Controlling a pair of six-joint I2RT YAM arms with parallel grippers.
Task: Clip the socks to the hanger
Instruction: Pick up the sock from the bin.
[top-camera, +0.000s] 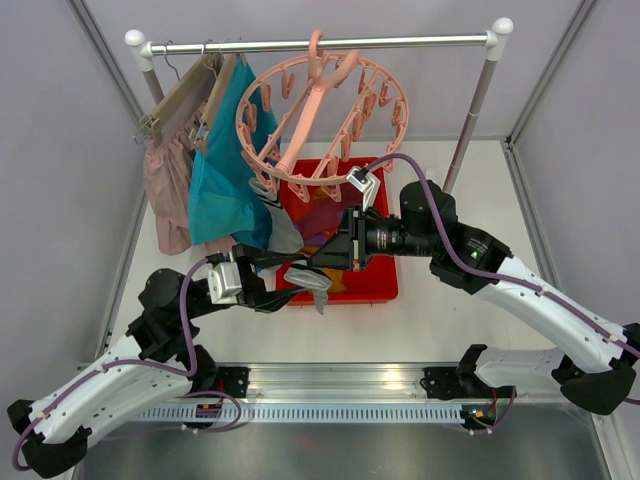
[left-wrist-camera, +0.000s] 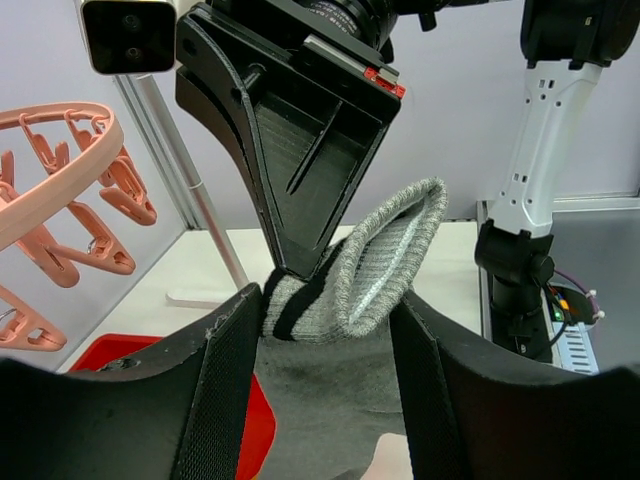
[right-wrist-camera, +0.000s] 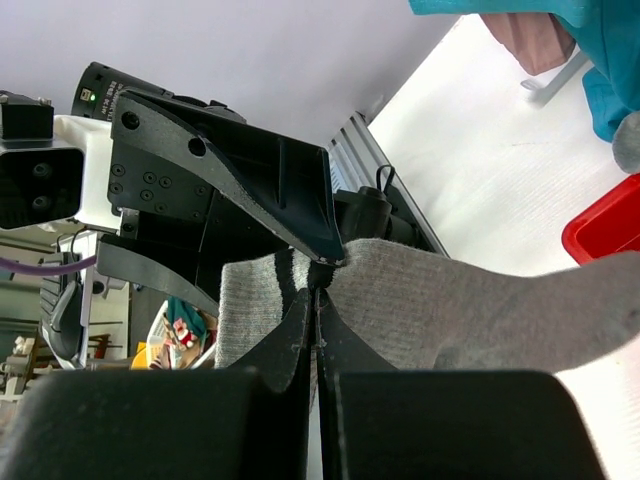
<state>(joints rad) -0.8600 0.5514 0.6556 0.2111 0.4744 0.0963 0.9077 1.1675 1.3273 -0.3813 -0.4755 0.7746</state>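
A grey sock (left-wrist-camera: 390, 250) with a black stripe near its cuff hangs between both grippers, above the front of the red bin (top-camera: 375, 285). My right gripper (right-wrist-camera: 318, 300) is shut on the sock's cuff edge. My left gripper (left-wrist-camera: 325, 340) is open, one finger on each side of the sock; the sock's body drapes down between them. The salmon-pink ring hanger (top-camera: 320, 120) with its dangling clips hangs from the rail, behind and above the grippers. Its clips (left-wrist-camera: 110, 190) show at the left of the left wrist view. More socks (top-camera: 322, 215) lie in the bin.
A teal garment (top-camera: 225, 170) and a pale pink garment (top-camera: 168, 190) hang on slim hangers at the rail's left end (top-camera: 200, 47). The rack's right post (top-camera: 470, 120) stands behind the right arm. White table surface (top-camera: 440, 330) surrounds the bin.
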